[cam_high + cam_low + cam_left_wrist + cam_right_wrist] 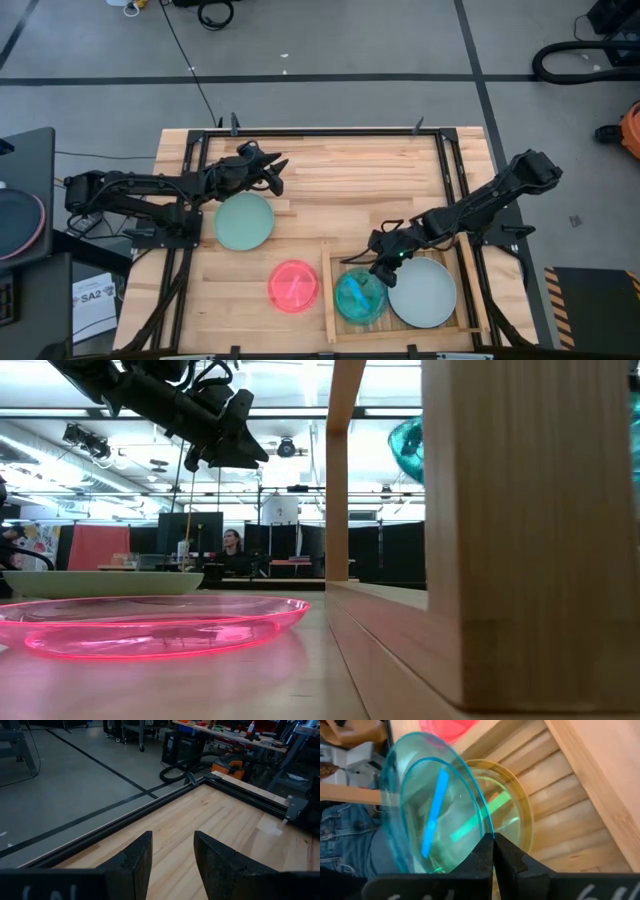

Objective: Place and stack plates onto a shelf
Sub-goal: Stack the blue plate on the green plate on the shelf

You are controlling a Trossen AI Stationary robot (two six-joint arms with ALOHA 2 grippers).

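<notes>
The shelf (pixel 326 290) is a slatted wooden tray at the table's near right. On its right half lies a pale plate (pixel 422 291). On its left half a yellow-green plate (pixel 517 815) lies flat on the slats, and a translucent cyan plate (pixel 432 815) tilts above it. My right gripper (pixel 493 851) is shut on the cyan plate. A pink plate (pixel 294 286) and a mint plate (pixel 244 221) lie flat on the tabletop left of the shelf. My left gripper (pixel 172 857) hovers open above the table beyond the mint plate, holding nothing. My right gripper pinches the cyan plate's rim (pixel 489 836) between its two fingertips, coming from the table's right and slanting down. The plate stands steeply tilted over the yellow-green plate, with its far rim (pixel 408 445) raised. Whether its low edge touches the plate below, I cannot tell.
The shelf's raised rim (pixel 520 530) borders the plates. Black metal rails (pixel 300 132) frame the tabletop's far edge and sides. Bare planks (pixel 350 190) lie between the two arms. A person (pixel 232 545) sits far off in the room behind.
</notes>
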